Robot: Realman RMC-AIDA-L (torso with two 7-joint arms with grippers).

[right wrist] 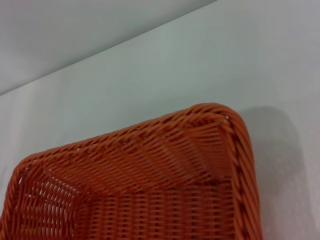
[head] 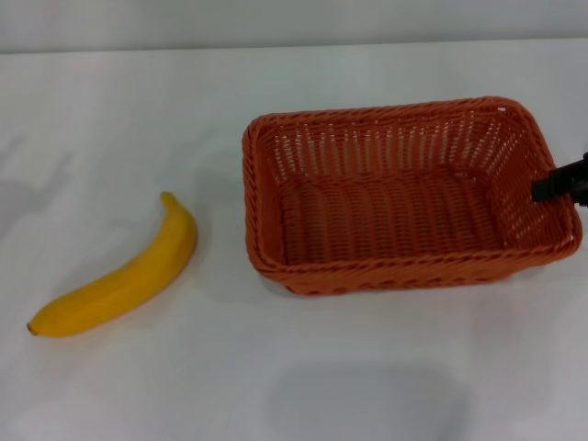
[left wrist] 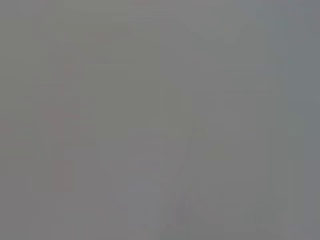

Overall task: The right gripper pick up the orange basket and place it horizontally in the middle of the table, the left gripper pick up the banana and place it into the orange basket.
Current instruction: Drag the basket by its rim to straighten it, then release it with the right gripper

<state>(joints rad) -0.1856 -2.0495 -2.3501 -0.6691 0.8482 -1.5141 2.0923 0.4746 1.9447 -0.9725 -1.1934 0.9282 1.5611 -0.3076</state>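
The banana (head: 119, 280) lies at lower left on the tabletop (head: 367, 386), untouched. The basket (head: 404, 197) sits right of centre, lengthwise and empty. The right pincer (head: 560, 181) is at its right rim; grip unclear. The left pincer is unseen.

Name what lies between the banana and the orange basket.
Nothing: in the head view only bare table separates the banana from the orange basket.

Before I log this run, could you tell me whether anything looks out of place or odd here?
Nothing stands out. The orange basket sits upright and empty on the table, the banana lies intact beside it, apart from it, and the right gripper is at the basket's right rim.
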